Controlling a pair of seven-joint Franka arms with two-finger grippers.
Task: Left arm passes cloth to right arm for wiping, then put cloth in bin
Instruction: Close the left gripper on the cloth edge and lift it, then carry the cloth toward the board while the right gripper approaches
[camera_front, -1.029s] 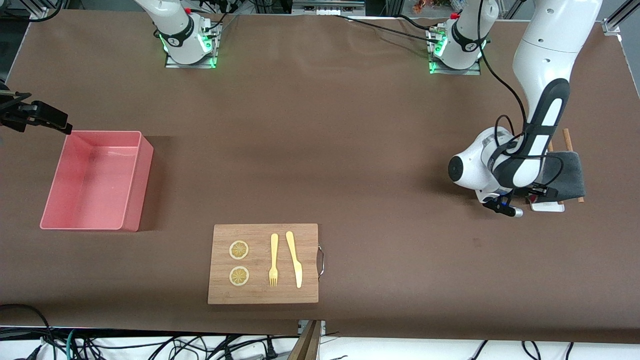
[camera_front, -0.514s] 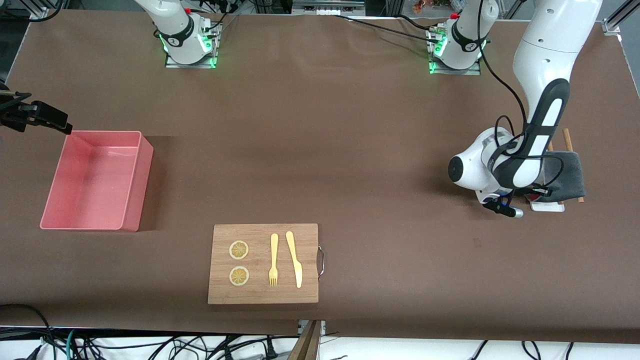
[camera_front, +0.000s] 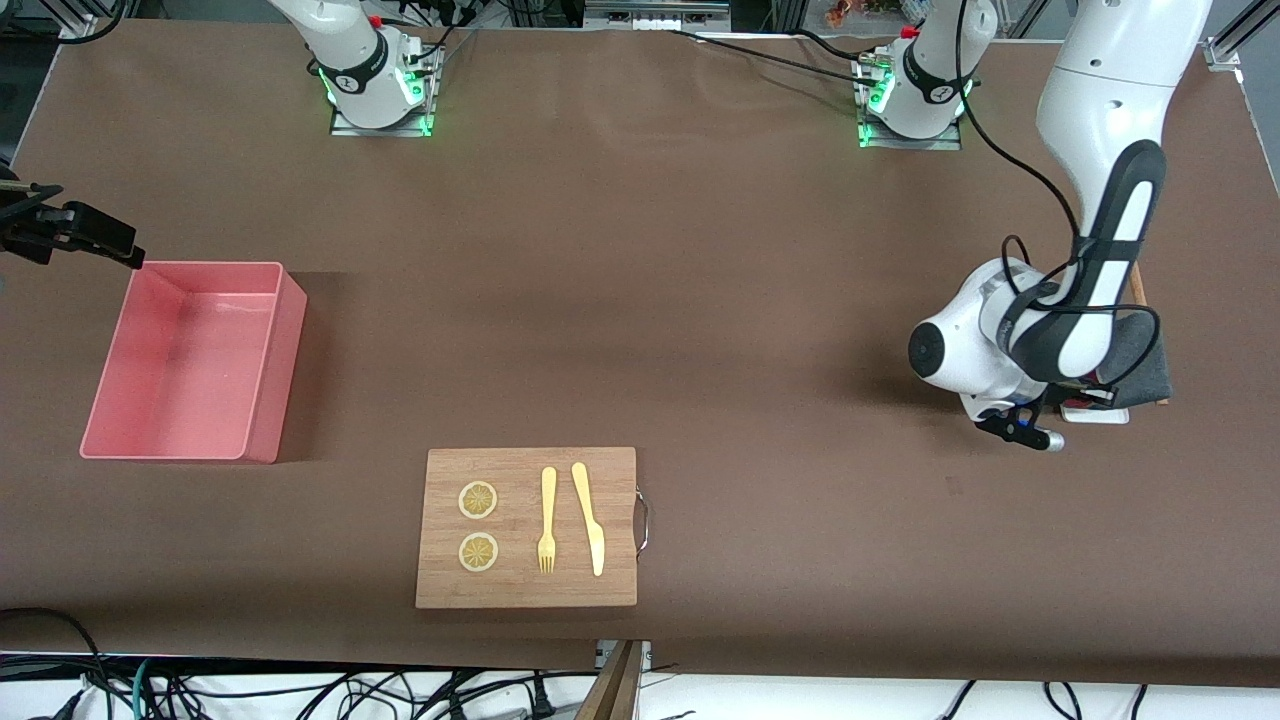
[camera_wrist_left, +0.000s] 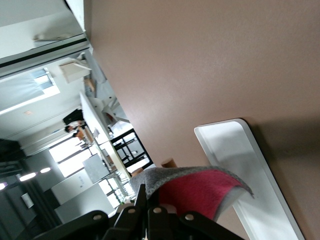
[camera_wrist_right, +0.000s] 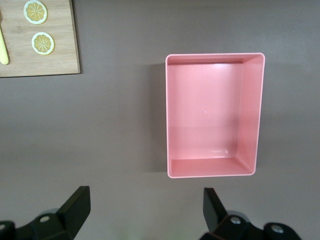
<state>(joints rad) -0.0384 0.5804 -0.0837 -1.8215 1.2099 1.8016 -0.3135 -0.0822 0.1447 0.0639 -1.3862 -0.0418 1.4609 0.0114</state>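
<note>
Front view. The left arm, glossy white with black joint sections, reaches down at its own end of the table; its black left gripper sits low over a small flat white tray, mostly hidden under the wrist. The soft dark grey cloth lies bunched beside the wrist, over the tray and a thin wooden stick. Toward the right arm's end stands the pink rectangular plastic bin, with nothing in it. The black right gripper hangs at the edge of the view beside the bin's corner that lies farther from the camera; the right arm waits. Nearer the camera, between the two ends, lies a rectangular wooden board carrying two round lemon slices, a yellow fork and a yellow knife.

Left wrist view. The left gripper has its jaws pressed together on a fold of the cloth, whose pinkish-red reverse side faces the camera inside a grey edge. The fold is raised just above the white tray on the brown table.

Right wrist view. The right gripper has its jaws spread wide with nothing between them, and hangs over bare table beside the pink bin. A corner of the wooden board with the two lemon slices shows at the edge.
</note>
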